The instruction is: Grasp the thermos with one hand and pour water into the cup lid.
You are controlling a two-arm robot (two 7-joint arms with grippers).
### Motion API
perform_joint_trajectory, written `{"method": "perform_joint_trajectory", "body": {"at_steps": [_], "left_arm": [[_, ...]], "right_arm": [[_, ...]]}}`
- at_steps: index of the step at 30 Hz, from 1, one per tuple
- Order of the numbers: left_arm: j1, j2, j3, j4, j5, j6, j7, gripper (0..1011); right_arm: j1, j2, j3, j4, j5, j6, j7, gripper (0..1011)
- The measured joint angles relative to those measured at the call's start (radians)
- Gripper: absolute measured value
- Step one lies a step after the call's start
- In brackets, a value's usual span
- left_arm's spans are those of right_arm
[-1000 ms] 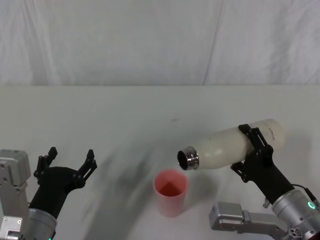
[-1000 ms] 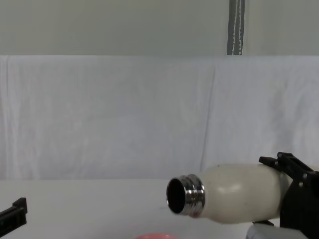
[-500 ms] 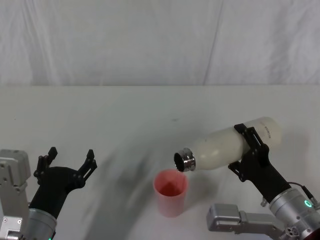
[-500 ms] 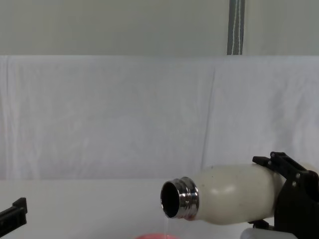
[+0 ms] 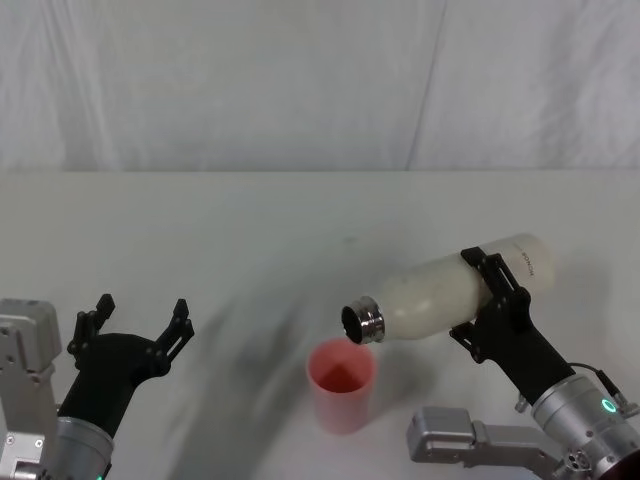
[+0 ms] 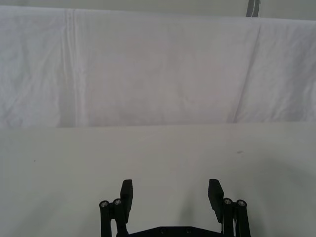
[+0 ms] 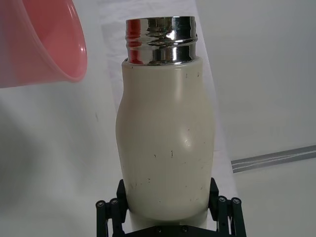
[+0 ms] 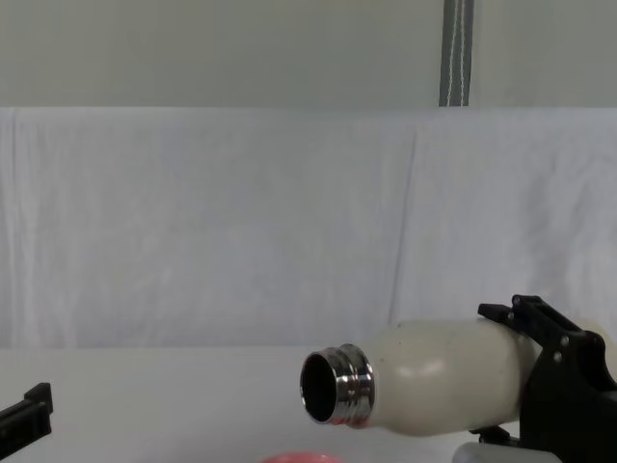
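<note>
- The table [image 5: 250,230] is a wide white surface, with a wrinkled white cloth backdrop [image 5: 300,80] hanging behind its far edge.
- The thermos [image 5: 450,295] is held off the table on the right side, tipped almost level, its base up and to the right and its shiny steel neck [image 5: 362,323] angled down to the left. In the chest view the thermos [image 8: 439,376] lies sideways with its open dark mouth facing left and toward the camera. In the right wrist view the cream body [image 7: 165,143] shows faint specks and runs up to the threaded steel neck.
- The right claw [image 5: 492,300] is clamped around the thermos near its base end, black fingers on both sides of the body; the right arm comes in from the near right corner.
- The left claw [image 5: 135,325] hovers at the near left, well apart from the thermos, its fingers spread wide with nothing between them; the left wrist view shows the two fingertips apart over bare table.
- The cup lid [image 5: 341,384] is a small pink cup standing upright on the table near the middle, just below and slightly left of the thermos mouth, not touching it. Its rim [image 8: 301,458] peeks in at the bottom of the chest view.
- I cannot tell whether any water is falling.
</note>
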Motion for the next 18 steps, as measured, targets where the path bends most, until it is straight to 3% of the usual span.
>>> {"method": "perform_joint_trajectory", "body": {"at_steps": [18], "left_arm": [[0.0, 0.0, 0.0, 0.0, 0.0, 0.0, 0.0, 1001]], "right_arm": [[0.004, 0.004, -0.004, 0.0, -0.002, 0.004, -0.001, 950]]}}
